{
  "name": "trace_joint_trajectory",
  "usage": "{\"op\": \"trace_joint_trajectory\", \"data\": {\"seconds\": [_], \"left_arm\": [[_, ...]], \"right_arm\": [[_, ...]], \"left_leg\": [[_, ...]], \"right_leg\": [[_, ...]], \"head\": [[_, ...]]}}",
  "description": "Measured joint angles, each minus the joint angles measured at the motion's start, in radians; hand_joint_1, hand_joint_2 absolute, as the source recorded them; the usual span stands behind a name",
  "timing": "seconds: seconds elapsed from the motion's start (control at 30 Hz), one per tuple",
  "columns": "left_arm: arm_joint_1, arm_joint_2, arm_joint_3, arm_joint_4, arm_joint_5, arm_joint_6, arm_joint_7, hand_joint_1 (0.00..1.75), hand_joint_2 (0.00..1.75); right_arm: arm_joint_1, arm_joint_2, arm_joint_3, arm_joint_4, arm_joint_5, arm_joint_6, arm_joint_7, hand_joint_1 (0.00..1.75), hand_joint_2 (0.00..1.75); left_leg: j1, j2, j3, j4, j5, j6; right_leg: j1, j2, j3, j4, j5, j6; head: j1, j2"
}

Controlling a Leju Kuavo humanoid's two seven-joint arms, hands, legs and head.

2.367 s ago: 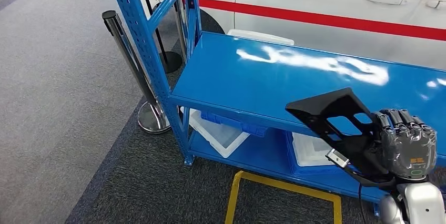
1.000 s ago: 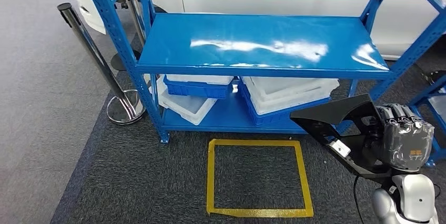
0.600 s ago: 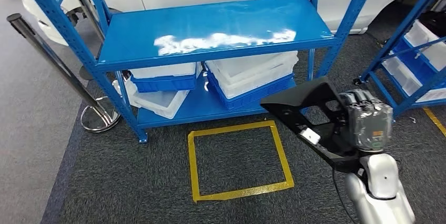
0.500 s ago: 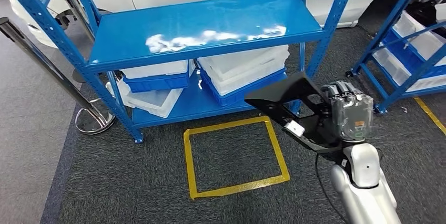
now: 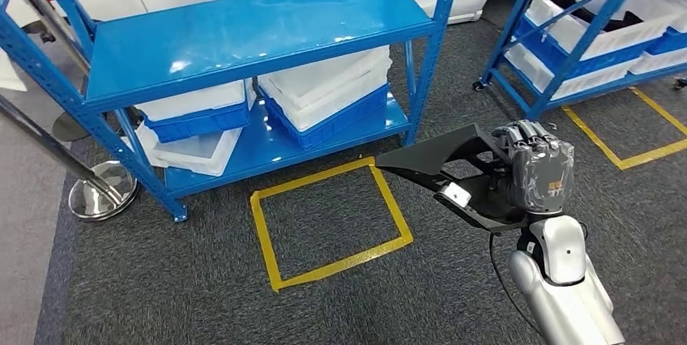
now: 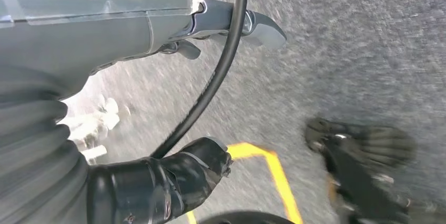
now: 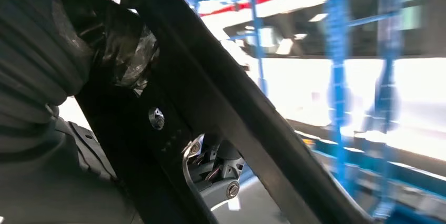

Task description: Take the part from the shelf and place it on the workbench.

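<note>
The right robot hand [image 5: 535,173] grips the flat, matte black part [image 5: 454,168], an open frame whose long axis points left of the hand toward the blue metal shelf [image 5: 243,29].

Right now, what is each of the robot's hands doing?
Right hand: grips the black part.
Left hand: holds nothing; its fingers are spread.

The right hand's [image 5: 535,173] fingers were visible beside the black part [image 5: 454,168] it held. The second shelf [image 5: 599,29], far right, was cut off by the frame edge. The right wrist view's background was motion-blurred.
</note>
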Motion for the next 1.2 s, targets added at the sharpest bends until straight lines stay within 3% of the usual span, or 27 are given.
{"op": "trace_joint_trajectory", "data": {"seconds": [0.03, 0.07, 0.1, 0.13, 0.17, 0.23, 0.27, 0.33, 0.37, 0.43, 0.5, 0.53, 0.57, 0.63, 0.7, 0.73, 0.77, 0.8, 0.87, 0.9, 0.93, 1.0, 1.03, 1.07, 1.13, 1.17, 1.2], "left_arm": [[0.002, -0.004, 0.0, 0.0, -0.002, 0.001, -0.003, 0.0, 1.75], [0.003, -0.01, -0.001, 0.0, -0.003, 0.004, -0.006, 0.0, 1.75], [0.001, -0.014, -0.001, 0.0, -0.004, 0.006, -0.008, 0.0, 1.75], [-0.001, -0.019, -0.001, 0.0, -0.004, 0.009, -0.009, 0.0, 1.75], [-0.003, -0.023, -0.001, 0.0, -0.003, 0.012, -0.008, 0.0, 1.75], [-0.007, -0.028, -0.001, 0.0, -0.001, 0.016, 0.001, 0.0, 1.75], [-0.008, -0.03, -0.001, 0.0, 0.0, 0.018, 0.006, 0.0, 1.75], [-0.012, -0.034, -0.001, 0.0, 0.0, 0.019, 0.014, 0.0, 1.75], [-0.013, -0.036, -0.001, 0.0, 0.0, 0.019, 0.017, 0.0, 1.75], [-0.012, -0.038, -0.001, 0.0, 0.0, 0.018, 0.022, 0.0, 1.75], [-0.01, -0.039, -0.001, 0.0, 0.0, 0.018, 0.024, 0.0, 1.75], [-0.009, -0.039, -0.001, 0.0, 0.0, 0.018, 0.025, 0.0, 1.75], [-0.009, -0.039, -0.001, 0.0, 0.0, 0.018, 0.026, 0.0, 1.75], [-0.01, -0.039, -0.001, 0.0, -0.001, 0.018, 0.027, 0.0, 1.75], [-0.013, -0.037, -0.001, 0.0, -0.002, 0.018, 0.027, 0.0, 1.75], [-0.014, -0.037, -0.001, 0.0, -0.003, 0.018, 0.025, 0.0, 1.75], [-0.015, -0.036, -0.001, 0.0, -0.003, 0.018, 0.024, 0.0, 1.75], [-0.016, -0.036, -0.001, 0.0, -0.004, 0.018, 0.022, 0.0, 1.75], [-0.022, -0.036, -0.001, -0.001, -0.004, 0.018, 0.021, 0.0, 1.75], [-0.024, -0.037, -0.001, -0.001, -0.005, 0.018, 0.02, 0.0, 1.75], [-0.024, -0.037, -0.001, -0.001, -0.005, 0.018, 0.02, 0.0, 1.75], [-0.021, -0.037, -0.001, -0.001, -0.007, 0.018, 0.021, 0.0, 1.75], [-0.018, -0.036, -0.001, -0.001, -0.009, 0.018, 0.021, 0.0, 1.75], [-0.017, -0.036, -0.001, -0.001, -0.01, 0.018, 0.021, 0.0, 1.75], [-0.017, -0.036, -0.002, -0.001, -0.011, 0.017, 0.02, 0.0, 1.75], [-0.019, -0.036, -0.002, -0.001, -0.012, 0.017, 0.02, 0.0, 1.75], [-0.021, -0.036, -0.002, -0.002, -0.012, 0.017, 0.02, 0.0, 1.75]], "right_arm": [[0.013, -0.01, -0.004, -0.007, -0.005, 0.0, -0.001, 1.75, 1.75], [0.03, -0.022, -0.01, -0.017, -0.012, 0.0, -0.003, 1.75, 1.75], [0.045, -0.034, -0.019, -0.026, -0.02, 0.001, -0.008, 1.75, 1.75], [0.055, -0.043, -0.029, -0.034, -0.027, 0.003, -0.015, 1.75, 1.75], [0.06, -0.049, -0.038, -0.041, -0.033, 0.005, -0.022, 1.75, 1.75], [0.064, -0.056, -0.05, -0.055, -0.037, 0.012, -0.033, 1.75, 1.75], [0.066, -0.058, -0.055, -0.061, -0.039, 0.015, -0.036, 1.75, 1.75], [0.073, -0.063, -0.064, -0.067, -0.04, 0.018, -0.039, 1.75, 1.75], [0.075, -0.065, -0.068, -0.069, -0.041, 0.019, -0.039, 1.75, 1.75], [0.077, -0.068, -0.073, -0.076, -0.042, 0.02, -0.039, 1.75, 1.75], [0.08, -0.068, -0.077, -0.082, -0.043, 0.021, -0.039, 1.75, 1.75], [0.082, -0.068, -0.078, -0.083, -0.043, 0.021, -0.039, 1.75, 1.75], [0.085, -0.068, -0.08, -0.084, -0.043, 0.021, -0.039, 1.75, 1.75], [0.091, -0.069, -0.084, -0.084, -0.044, 0.021, -0.039, 1.75, 1.75], [0.093, -0.07, -0.088, -0.088, -0.045, 0.021, -0.04, 1.75, 1.75], [0.094, -0.071, -0.089, -0.091, -0.045, 0.021, -0.04, 1.75, 1.75], [0.095, -0.072, -0.09, -0.094, -0.046, 0.022, -0.041, 1.75, 1.75], [0.097, -0.072, -0.091, -0.096, -0.047, 0.022, -0.041, 1.75, 1.75], [0.102, -0.076, -0.095, -0.099, -0.048, 0.023, -0.043, 1.75, 1.75], [0.104, -0.078, -0.097, -0.1, -0.048, 0.023, -0.044, 1.75, 1.75], [0.106, -0.08, -0.098, -0.101, -0.049, 0.024, -0.044, 1.75, 1.75], [0.106, -0.082, -0.099, -0.101, -0.049, 0.025, -0.044, 1.75, 1.75], [0.107, -0.082, -0.099, -0.101, -0.049, 0.025, -0.044, 1.75, 1.75], [0.109, -0.082, -0.099, -0.1, -0.049, 0.025, -0.044, 1.75, 1.75], [0.111, -0.082, -0.099, -0.1, -0.049, 0.025, -0.044, 1.75, 1.75], [0.111, -0.082, -0.099, -0.1, -0.049, 0.025, -0.044, 1.75, 1.75], [0.111, -0.082, -0.099, -0.101, -0.049, 0.025, -0.045, 1.75, 1.75]], "left_leg": [[0.002, 0.017, -0.013, 0.006, 0.004, -0.003], [0.005, 0.032, -0.027, 0.016, 0.007, -0.007], [0.009, 0.046, -0.044, 0.029, 0.009, -0.011], [0.013, 0.059, -0.06, 0.044, 0.009, -0.017], [0.015, 0.072, -0.076, 0.06, 0.008, -0.024], [0.014, 0.097, -0.097, 0.087, 0.005, -0.039], [0.012, 0.108, -0.101, 0.093, 0.007, -0.046], [0.014, 0.122, -0.103, 0.099, 0.011, -0.057], [0.017, 0.107, -0.107, 0.107, -0.002, -0.063], [0.024, 0.044, -0.128, 0.173, -0.077, -0.073], [0.025, -0.007, -0.155, 0.293, -0.172, -0.074], [0.024, -0.014, -0.16, 0.34, -0.196, -0.072], [0.023, -0.018, -0.151, 0.361, -0.199, -0.068], [0.019, -0.028, -0.084, 0.3, -0.154, -0.052], [0.012, -0.071, 0.017, 0.154, -0.125, -0.032], [0.01, -0.091, 0.05, 0.099, -0.124, -0.027], [0.007, -0.104, 0.068, 0.063, -0.126, -0.023], [0.005, -0.103, 0.07, 0.048, -0.121, -0.022], [0.006, -0.08, 0.06, 0.032, -0.088, -0.017], [0.008, -0.065, 0.053, 0.023, -0.069, -0.013], [0.01, -0.048, 0.041, 0.014, -0.051, -0.01], [0.009, -0.015, 0.011, 0.013, -0.023, -0.008], [0.009, 0.004, -0.008, 0.016, -0.01, -0.011], [0.01, 0.02, -0.028, 0.022, 0.002, -0.014], [0.011, 0.052, -0.075, 0.038, 0.023, -0.023], [0.012, 0.065, -0.097, 0.05, 0.03, -0.03], [0.012, 0.076, -0.117, 0.064, 0.036, -0.037]], "right_leg": [[-0.008, -0.008, -0.005, 0.055, -0.016, 0.008], [-0.016, -0.013, 0.002, 0.086, -0.01, 0.018], [-0.025, -0.02, 0.027, 0.081, 0.011, 0.028], [-0.032, -0.033, 0.07, 0.04, 0.032, 0.038], [-0.033, -0.055, 0.118, -0.019, 0.032, 0.048], [-0.025, -0.091, 0.182, -0.118, 0.01, 0.042], [-0.019, -0.096, 0.188, -0.136, -0.002, 0.03], [-0.017, -0.077, 0.177, -0.144, 0.007, 0.001], [-0.017, -0.068, 0.169, -0.145, 0.016, -0.012], [-0.017, -0.048, 0.149, -0.15, 0.038, -0.034], [-0.013, -0.023, 0.121, -0.15, 0.062, -0.042], [-0.011, -0.009, 0.106, -0.15, 0.074, -0.043], [-0.008, 0.004, 0.091, -0.15, 0.086, -0.044], [-0.005, 0.031, 0.063, -0.15, 0.112, -0.042], [-0.005, 0.055, 0.042, -0.151, 0.139, -0.037], [-0.007, 0.064, 0.037, -0.156, 0.153, -0.032], [-0.01, 0.075, 0.035, -0.164, 0.168, -0.025], [-0.012, 0.086, 0.035, -0.177, 0.185, -0.016], [-0.013, 0.089, 0.035, -0.197, 0.201, -0.006], [-0.011, 0.07, 0.029, -0.189, 0.178, -0.004], [-0.01, 0.044, 0.02, -0.157, 0.128, -0.002], [-0.015, 0.0, -0.003, -0.035, 0.007, 0.005], [-0.019, -0.007, -0.01, 0.035, -0.025, 0.013], [-0.025, -0.011, -0.01, 0.088, -0.024, 0.02], [-0.038, -0.02, 0.032, 0.114, 0.028, 0.036], [-0.044, -0.035, 0.081, 0.074, 0.042, 0.044], [-0.045, -0.056, 0.143, 0.005, 0.026, 0.051]], "head": [[0.0, 0.0], [0.0, 0.0], [0.0, 0.0], [0.0, 0.0], [0.001, 0.0], [-0.002, 0.0], [-0.004, 0.0], [-0.007, 0.0], [-0.007, 0.0], [-0.007, 0.0], [-0.007, 0.0], [-0.007, 0.0], [-0.008, 0.0], [-0.008, 0.0], [-0.007, 0.0], [-0.008, 0.0], [-0.008, 0.0], [-0.008, 0.0], [-0.007, 0.0], [-0.006, 0.0], [-0.005, 0.0], [-0.005, 0.0], [-0.005, 0.0], [-0.005, 0.0], [-0.005, 0.0], [-0.006, 0.0], [-0.005, 0.0]]}}
